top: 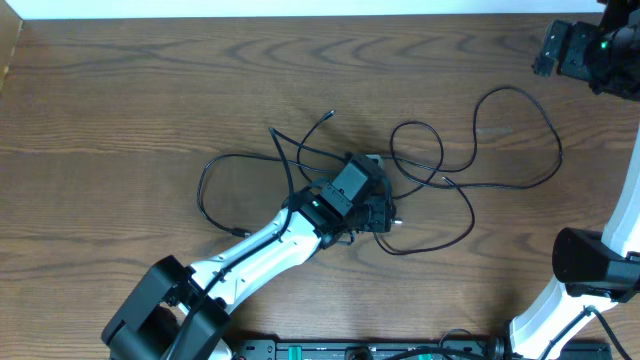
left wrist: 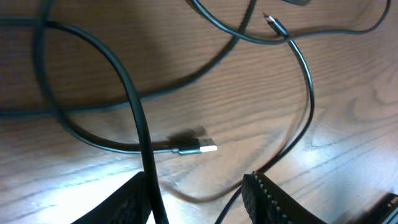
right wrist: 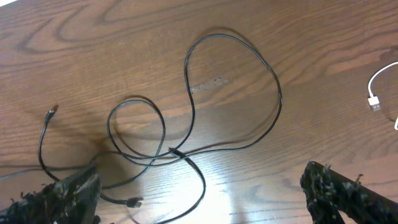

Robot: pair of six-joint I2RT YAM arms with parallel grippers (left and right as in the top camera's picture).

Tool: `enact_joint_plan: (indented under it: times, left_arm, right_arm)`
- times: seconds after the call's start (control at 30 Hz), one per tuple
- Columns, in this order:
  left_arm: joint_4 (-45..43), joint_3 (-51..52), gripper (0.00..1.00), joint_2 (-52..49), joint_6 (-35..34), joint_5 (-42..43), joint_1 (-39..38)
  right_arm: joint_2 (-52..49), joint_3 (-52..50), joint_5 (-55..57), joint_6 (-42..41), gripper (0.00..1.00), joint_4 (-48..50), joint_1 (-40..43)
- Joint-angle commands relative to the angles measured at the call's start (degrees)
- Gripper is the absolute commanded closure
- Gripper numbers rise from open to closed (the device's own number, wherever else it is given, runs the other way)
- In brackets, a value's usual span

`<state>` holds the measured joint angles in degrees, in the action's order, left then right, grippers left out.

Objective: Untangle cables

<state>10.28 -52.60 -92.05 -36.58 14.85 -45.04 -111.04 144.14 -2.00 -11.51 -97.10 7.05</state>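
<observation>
Black cables [top: 440, 150] lie in crossing loops at the middle of the wooden table, one wide loop [top: 540, 130] reaching right and another [top: 215, 180] left. My left gripper [top: 378, 212] hovers low over the tangle, open. In the left wrist view a black cable [left wrist: 146, 155] runs between the fingers [left wrist: 273, 202], against the left one, and a USB plug [left wrist: 200, 147] lies just ahead. My right gripper [top: 550, 55] is raised at the far right corner, wide open [right wrist: 202, 199] and holding nothing. The right wrist view shows the loops [right wrist: 233, 93] and a white cable's plug [right wrist: 375, 102].
The table's far edge meets a white wall [top: 300, 8]. The right arm's base [top: 590, 262] stands at the near right. Thicker black leads [top: 400, 350] run along the front edge by the right arm's base [top: 165, 320].
</observation>
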Motion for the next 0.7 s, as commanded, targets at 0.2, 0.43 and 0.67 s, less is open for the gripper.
enact_joint_plan:
  times: [0.2, 0.43, 0.67]
  left_arm:
    - [-0.1, -0.2, 0.50, -0.2, -1.9, -3.0, -1.7]
    - [0.8, 0.3, 0.51, -0.7, -1.9, -9.0, -1.7]
    - [0.7, 0.7, 0.54, -2.3, -1.9, -10.2, -1.7]
  right_arm:
    - [1.3, 0.1, -0.5, 0.4, 0.01, -0.2, 0.0]
    - [1.3, 0.1, -0.5, 0.4, 0.01, -0.2, 0.0]
    - [1.4, 0.1, -0.6, 0.4, 0.01, -0.2, 0.0]
